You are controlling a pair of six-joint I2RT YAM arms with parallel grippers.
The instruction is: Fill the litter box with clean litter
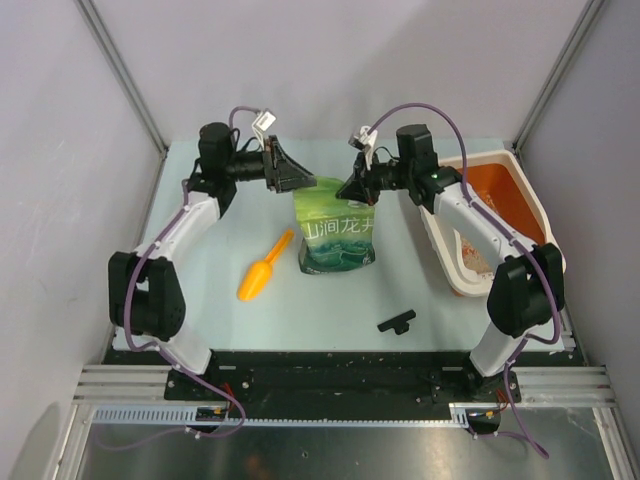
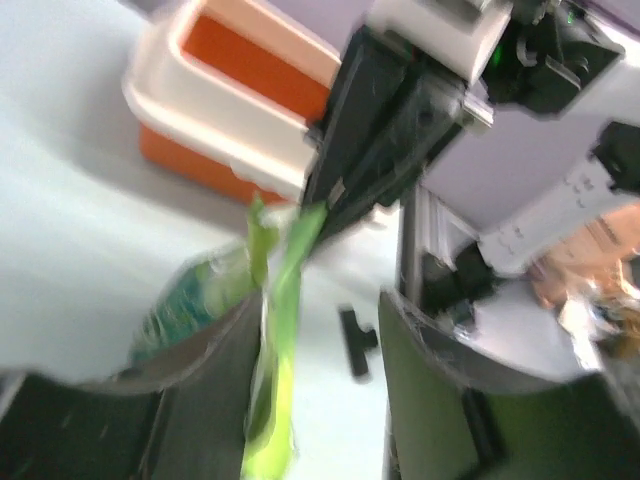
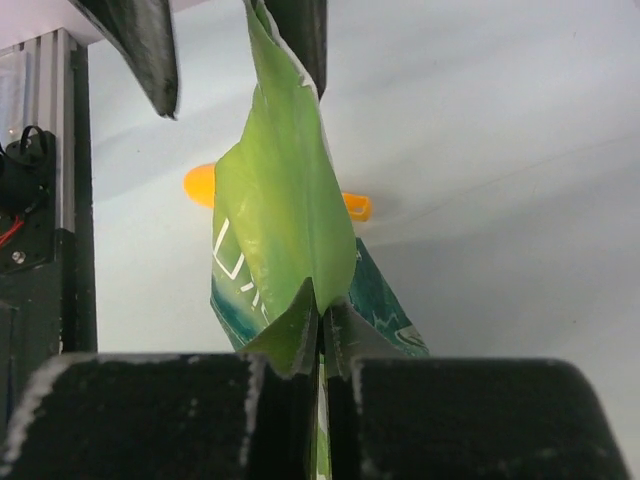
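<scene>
The right pincer (image 1: 352, 188) gripped the bag (image 1: 338, 238) top; the left pincer (image 1: 304, 184) stood open. The litter box (image 1: 498, 190) lay right, lengthwise near-to-far, beside the right arm.

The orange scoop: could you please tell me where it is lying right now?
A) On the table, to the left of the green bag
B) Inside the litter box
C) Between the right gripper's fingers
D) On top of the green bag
A: the top view shows the orange scoop lying flat on the table, just to the left of the green bag.
</scene>
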